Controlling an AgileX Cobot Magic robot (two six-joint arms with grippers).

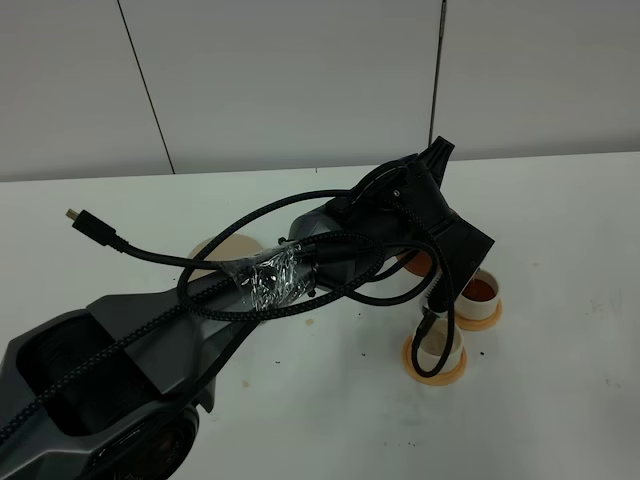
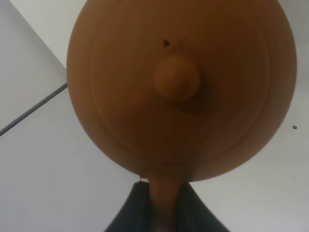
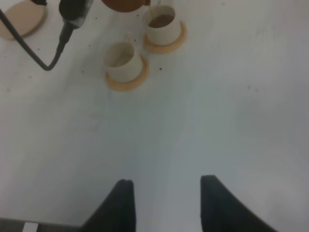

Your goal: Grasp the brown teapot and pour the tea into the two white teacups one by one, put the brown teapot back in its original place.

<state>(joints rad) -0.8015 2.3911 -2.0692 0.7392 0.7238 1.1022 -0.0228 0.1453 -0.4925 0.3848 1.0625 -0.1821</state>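
My left gripper [image 2: 161,209] is shut on the loop handle of the brown teapot [image 2: 174,87], which fills the left wrist view with its lid knob facing the camera. In the high view only a sliver of the teapot [image 1: 416,263] shows under the left wrist, held off the table just left of the far white teacup [image 1: 478,292], which holds brown tea. The near teacup [image 1: 437,346] looks empty. Each cup stands on an orange coaster. The cream-beige saucer [image 1: 222,250] lies bare to the left. My right gripper [image 3: 166,203] is open and empty above bare table.
Black cables [image 1: 300,290] loop along the left arm, and a plug hangs over the near cup. In the right wrist view the cups [image 3: 124,59] [image 3: 161,23], the saucer [image 3: 19,19] and the dangling cable [image 3: 65,29] lie far ahead of the fingers.
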